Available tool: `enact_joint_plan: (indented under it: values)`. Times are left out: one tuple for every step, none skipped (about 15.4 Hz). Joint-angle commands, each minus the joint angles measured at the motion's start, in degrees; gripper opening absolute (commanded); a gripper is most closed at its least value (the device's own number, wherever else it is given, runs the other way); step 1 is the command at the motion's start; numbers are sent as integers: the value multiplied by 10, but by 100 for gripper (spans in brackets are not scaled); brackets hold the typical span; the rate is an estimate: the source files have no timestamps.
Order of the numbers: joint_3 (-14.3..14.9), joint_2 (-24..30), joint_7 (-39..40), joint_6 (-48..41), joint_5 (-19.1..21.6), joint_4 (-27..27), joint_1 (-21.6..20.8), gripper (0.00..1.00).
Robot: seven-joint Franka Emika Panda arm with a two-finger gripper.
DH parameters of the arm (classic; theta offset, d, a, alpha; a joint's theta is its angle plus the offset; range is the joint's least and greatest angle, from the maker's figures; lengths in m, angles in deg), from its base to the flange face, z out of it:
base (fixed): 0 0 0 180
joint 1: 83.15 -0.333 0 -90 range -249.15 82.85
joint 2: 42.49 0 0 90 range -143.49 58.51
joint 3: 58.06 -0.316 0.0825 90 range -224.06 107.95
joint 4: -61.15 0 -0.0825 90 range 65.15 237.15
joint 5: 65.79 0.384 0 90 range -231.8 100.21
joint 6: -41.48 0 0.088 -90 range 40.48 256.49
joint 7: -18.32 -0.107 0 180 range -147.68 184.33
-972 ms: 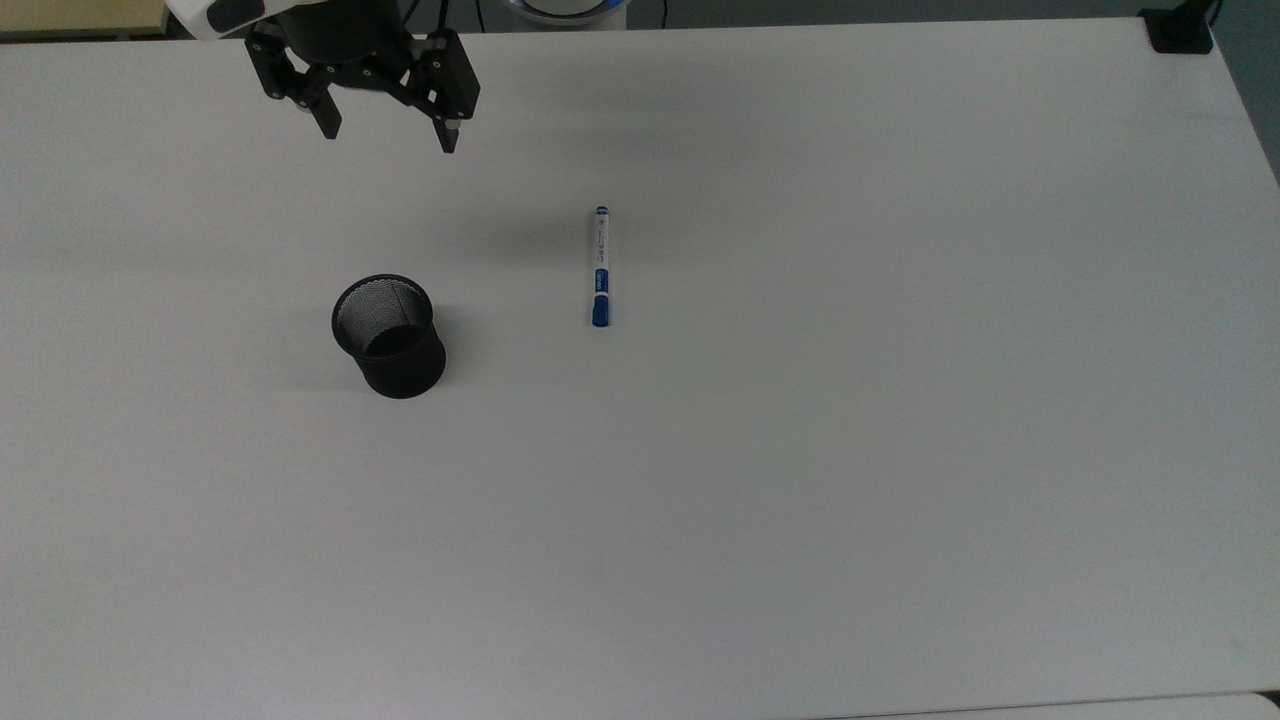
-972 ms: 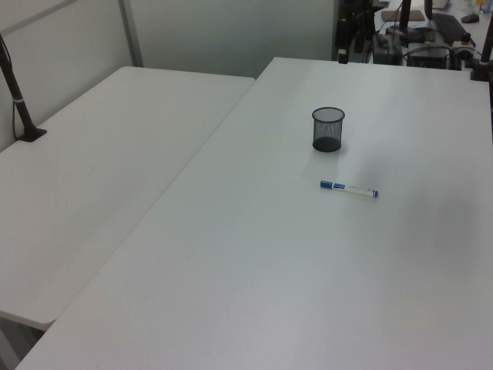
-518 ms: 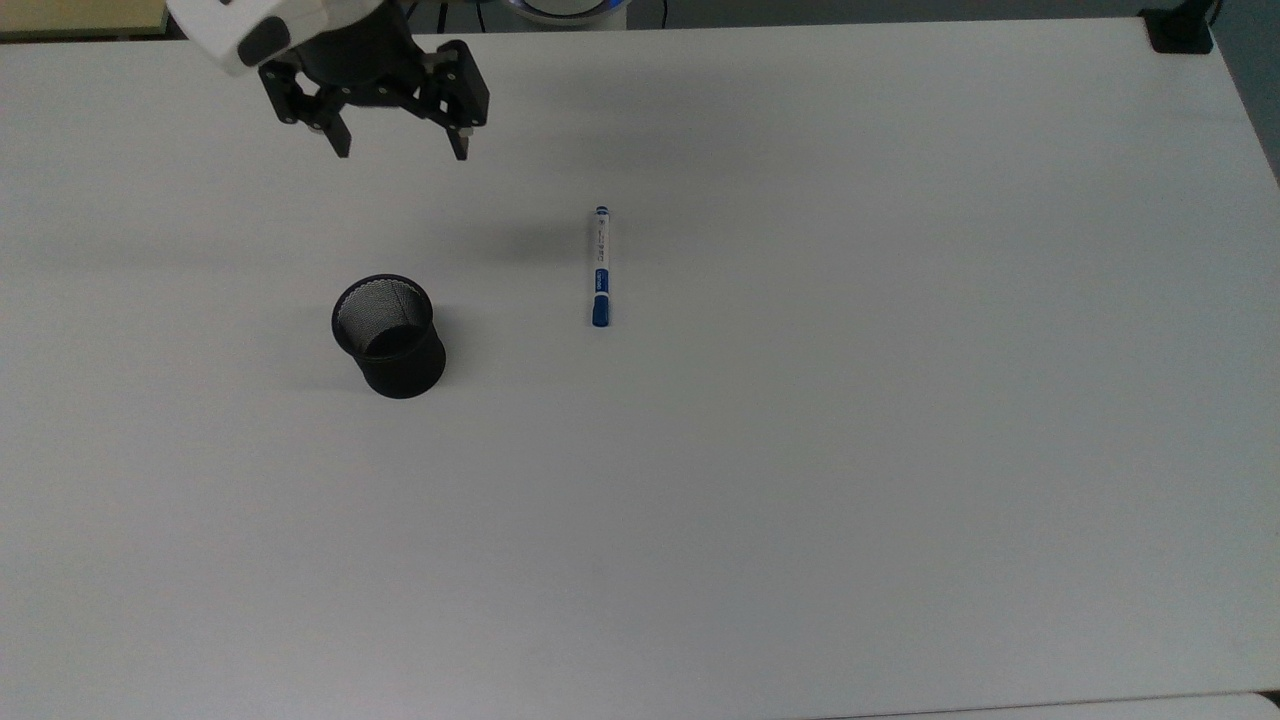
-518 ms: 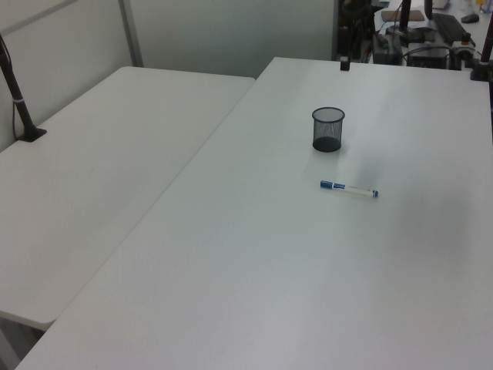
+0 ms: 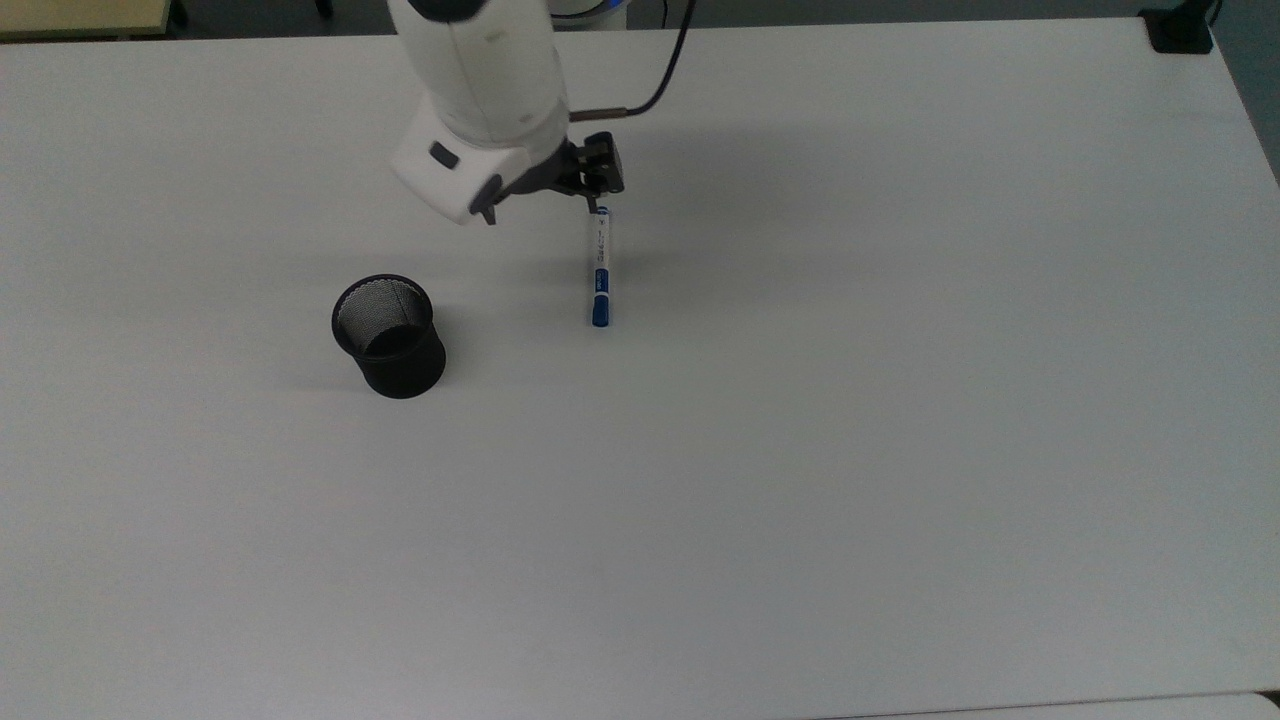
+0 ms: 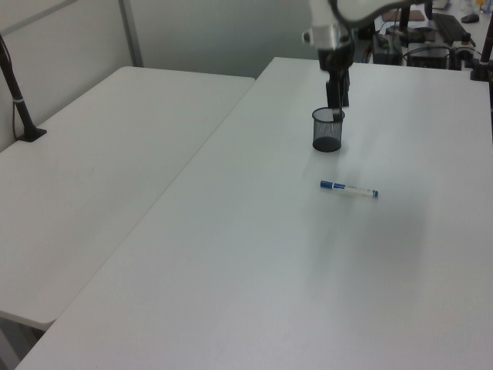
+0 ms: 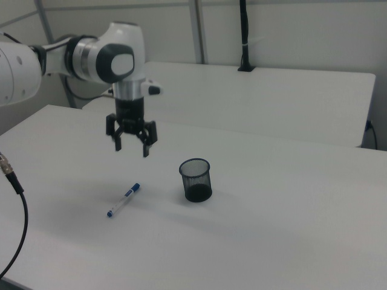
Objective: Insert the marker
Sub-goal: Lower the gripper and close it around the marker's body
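The black mesh cup (image 5: 388, 335) stands upright left of centre in the top view, and nothing is in it; you can see straight down to its dark floor. In the right view the cup (image 7: 196, 179) sits mid-frame, again with nothing inside. The marker (image 5: 600, 267) lies flat on the white table (image 5: 850, 420), well apart from the cup, to the top view's right of it, blue cap toward the bottom of the frame. In the right view the marker (image 7: 123, 200) lies lower left of the cup; in the left view the marker (image 6: 349, 189) lies below the cup (image 6: 328, 129).

Now the change: the arm has swung across! A second ago the gripper hung in the top view's upper left corner; now the gripper (image 7: 132, 147) hovers above the table, up over the marker, and in the top view it sits right at the marker's upper end. Its fingers (image 7: 146, 151) are spread wide, holding nothing. Cup and marker have not shifted.
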Motion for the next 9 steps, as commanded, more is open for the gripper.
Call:
enact_joint_plan:
  values:
    - [6, -28, 9, 7, 3, 19, -35, 86]
    - [6, -37, 9, 8, 3, 19, -38, 85]
    - [6, -45, 8, 13, 0, 19, -40, 84]
    - [6, -53, 8, 25, -1, 21, -41, 81]
    - [2, -62, 8, 37, -2, 22, -41, 77]
    - [-1, -73, 8, 44, -7, 21, -40, 73]
    - [-2, -82, 8, 48, -18, 21, -40, 69]
    - [-5, -89, 8, 51, -29, 22, -40, 65]
    - [-7, -94, 8, 53, -32, 22, -40, 62]
